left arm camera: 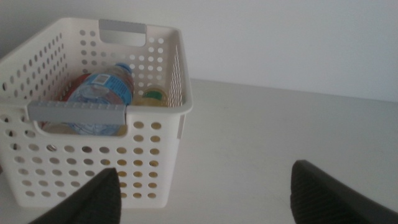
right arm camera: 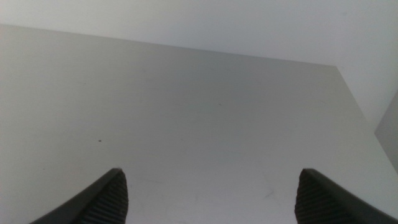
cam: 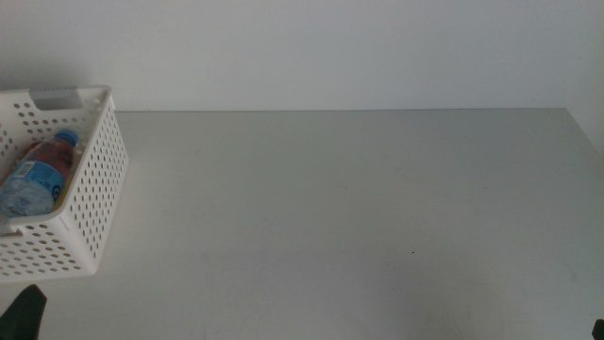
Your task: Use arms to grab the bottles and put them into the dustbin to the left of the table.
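The white perforated dustbin (cam: pixel 90 189) stands at the table's left edge. Inside it lies the clear water bottle (cam: pixel 33 179) with its blue cap and label. The left wrist view shows the dustbin (left arm camera: pixel 155 155) holding the water bottle (left arm camera: pixel 102 93), the yellow-juice bottle (left arm camera: pixel 151 96) and a bit of the red can (left arm camera: pixel 78 84). My left gripper (left arm camera: pixel 205 199) is open and empty, a short way back from the dustbin; its tip shows at the middle view's bottom left (cam: pixel 24 316). My right gripper (right arm camera: pixel 208 196) is open and empty over bare table.
The light-grey table (cam: pixel 359 208) runs to a straight back edge against a white wall. Its right edge shows in the right wrist view (right arm camera: pixel 367 124). No other object stands on the table.
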Action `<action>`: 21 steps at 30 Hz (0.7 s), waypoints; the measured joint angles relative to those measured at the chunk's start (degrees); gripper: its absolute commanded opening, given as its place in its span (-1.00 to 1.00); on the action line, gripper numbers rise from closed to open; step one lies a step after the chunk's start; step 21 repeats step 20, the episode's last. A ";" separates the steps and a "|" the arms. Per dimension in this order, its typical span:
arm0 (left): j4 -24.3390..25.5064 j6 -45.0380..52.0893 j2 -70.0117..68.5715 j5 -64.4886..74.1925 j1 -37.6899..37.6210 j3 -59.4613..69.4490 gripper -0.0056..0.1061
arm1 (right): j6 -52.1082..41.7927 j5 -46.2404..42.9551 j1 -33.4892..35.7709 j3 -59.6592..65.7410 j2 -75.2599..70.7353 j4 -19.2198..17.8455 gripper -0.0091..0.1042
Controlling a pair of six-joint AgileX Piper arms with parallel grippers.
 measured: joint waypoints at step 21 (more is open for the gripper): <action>4.07 0.00 -2.42 1.81 0.24 4.29 0.77 | 0.00 -3.22 -2.23 1.71 -0.07 -0.06 0.66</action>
